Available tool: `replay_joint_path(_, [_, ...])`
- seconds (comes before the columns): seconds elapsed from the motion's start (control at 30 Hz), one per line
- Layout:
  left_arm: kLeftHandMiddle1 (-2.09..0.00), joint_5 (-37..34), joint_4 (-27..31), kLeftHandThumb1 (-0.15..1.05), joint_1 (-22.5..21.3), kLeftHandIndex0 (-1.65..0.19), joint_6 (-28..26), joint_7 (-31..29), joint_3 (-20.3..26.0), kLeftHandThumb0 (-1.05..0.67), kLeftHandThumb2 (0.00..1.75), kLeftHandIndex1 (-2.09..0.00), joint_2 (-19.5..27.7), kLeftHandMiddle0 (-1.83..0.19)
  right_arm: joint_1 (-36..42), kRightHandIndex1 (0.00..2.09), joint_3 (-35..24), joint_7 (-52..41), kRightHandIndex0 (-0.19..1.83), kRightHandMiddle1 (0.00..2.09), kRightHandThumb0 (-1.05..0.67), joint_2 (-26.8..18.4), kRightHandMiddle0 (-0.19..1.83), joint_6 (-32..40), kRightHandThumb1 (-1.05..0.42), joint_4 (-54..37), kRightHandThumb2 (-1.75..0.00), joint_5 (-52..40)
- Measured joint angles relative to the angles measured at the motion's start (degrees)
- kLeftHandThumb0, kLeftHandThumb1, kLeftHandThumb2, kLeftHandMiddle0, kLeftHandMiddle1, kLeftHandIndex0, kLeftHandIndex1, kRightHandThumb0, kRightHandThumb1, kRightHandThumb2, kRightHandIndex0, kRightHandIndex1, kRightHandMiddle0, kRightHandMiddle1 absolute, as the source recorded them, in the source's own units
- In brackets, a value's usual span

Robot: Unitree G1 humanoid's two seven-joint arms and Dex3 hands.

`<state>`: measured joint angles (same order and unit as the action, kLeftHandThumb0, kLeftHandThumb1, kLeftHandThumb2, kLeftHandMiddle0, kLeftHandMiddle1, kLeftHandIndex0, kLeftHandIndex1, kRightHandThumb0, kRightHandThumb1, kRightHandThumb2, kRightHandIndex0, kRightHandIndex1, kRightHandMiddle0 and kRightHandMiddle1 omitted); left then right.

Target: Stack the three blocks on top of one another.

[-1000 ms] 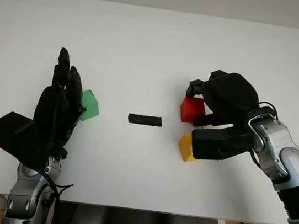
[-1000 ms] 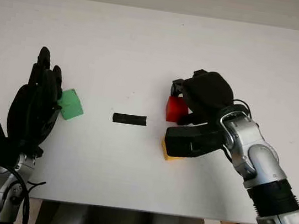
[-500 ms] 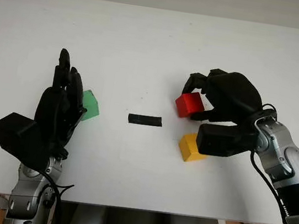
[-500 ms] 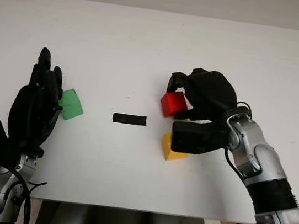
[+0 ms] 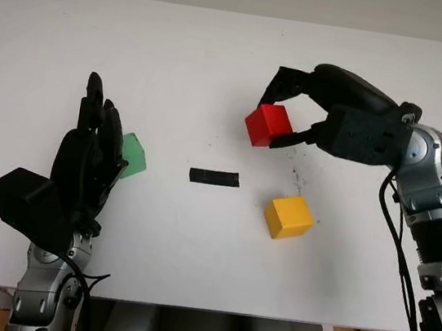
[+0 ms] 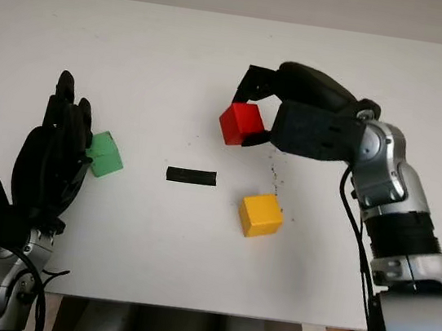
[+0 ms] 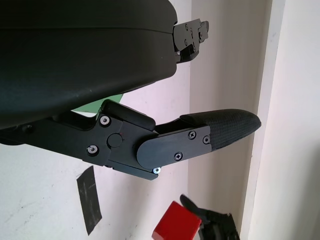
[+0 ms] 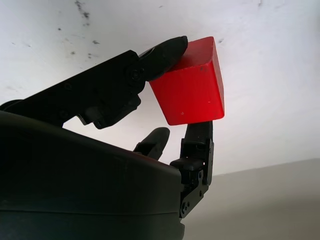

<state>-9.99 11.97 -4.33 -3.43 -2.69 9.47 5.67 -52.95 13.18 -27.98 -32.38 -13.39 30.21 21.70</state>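
My right hand (image 5: 282, 108) is shut on the red block (image 5: 268, 125), pinching it between its fingertips (image 8: 167, 50) and holding it lifted above the white table (image 5: 219, 58), right of centre. The yellow block (image 5: 289, 217) sits on the table below and slightly right of the red one. The green block (image 5: 132, 156) lies at the left, just right of my left hand (image 5: 90, 147), which is open and stands upright beside it. The red block (image 8: 190, 87) sits tilted in the fingers in the right wrist view.
A short strip of black tape (image 5: 214, 177) lies on the table between the green and yellow blocks. The table's front edge (image 5: 209, 308) runs close to both arms.
My right hand has lifted the red block off the table and carried it up and to the left, uncovering the yellow block. The left hand has not moved.
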Motion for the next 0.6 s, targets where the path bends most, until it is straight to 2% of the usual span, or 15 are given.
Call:
replay_joint_path(0.27, [0.0,0.1,1.0,1.05,1.0,0.19,-0.2,0.2,-0.1,-0.76,0.65,0.0,0.0,0.19,-4.1,0.41,4.1,-2.9,0.41,1.51,-0.37,3.5,0.38,-3.0,-0.94,4.6,-0.06,1.6])
replay_joint_path(0.6, [0.0,0.4,1.3,1.05,1.2,0.19,-0.1,0.8,-0.4,-0.76,0.63,0.0,-1.2,0.19,-5.2,0.39,7.8,-2.8,0.43,1.52,-0.41,5.8,0.41,-7.0,-0.93,8.2,-0.06,5.2])
